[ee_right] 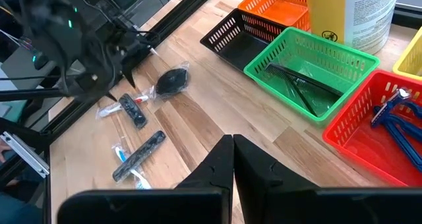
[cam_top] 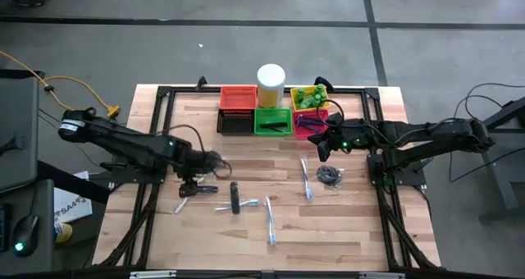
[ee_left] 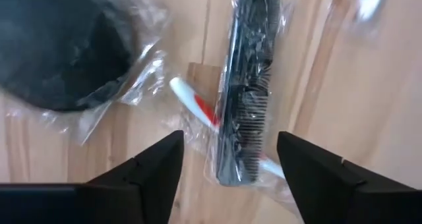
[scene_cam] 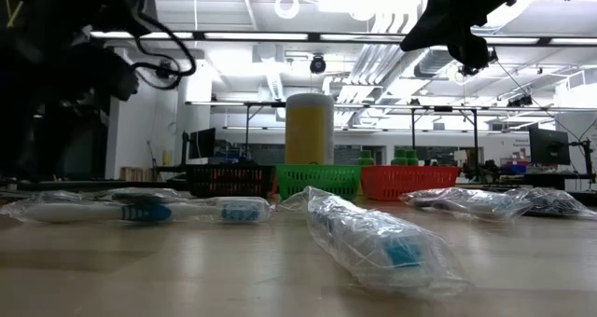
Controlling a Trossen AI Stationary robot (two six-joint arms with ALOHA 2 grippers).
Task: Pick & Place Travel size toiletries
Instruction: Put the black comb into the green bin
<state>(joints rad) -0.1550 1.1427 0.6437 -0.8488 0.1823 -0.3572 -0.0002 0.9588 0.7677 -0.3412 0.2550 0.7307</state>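
We sort the loose toiletries into the baskets (cam_top: 273, 123) at the bench's (cam_top: 353, 221) far edge, so our left gripper (cam_top: 190, 183) hangs low over the left-hand cluster with its fingers (ee_left: 155, 165) spread wide, grasping nothing. A wrapped black comb (ee_left: 244, 92) lies on the bench between those fingers, crossing a toothbrush (ee_left: 194, 105). Our right gripper (cam_top: 324, 150) waits clenched and empty near the red basket (ee_right: 369, 128)

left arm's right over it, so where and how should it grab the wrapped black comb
Grip the black comb across its narrow width near the middle, coming straight down. It lies flat and long on the table, and the open left gripper already straddles it. Its clear wrap looks slippery, and a toothbrush lies partly under it, so it may lift too.
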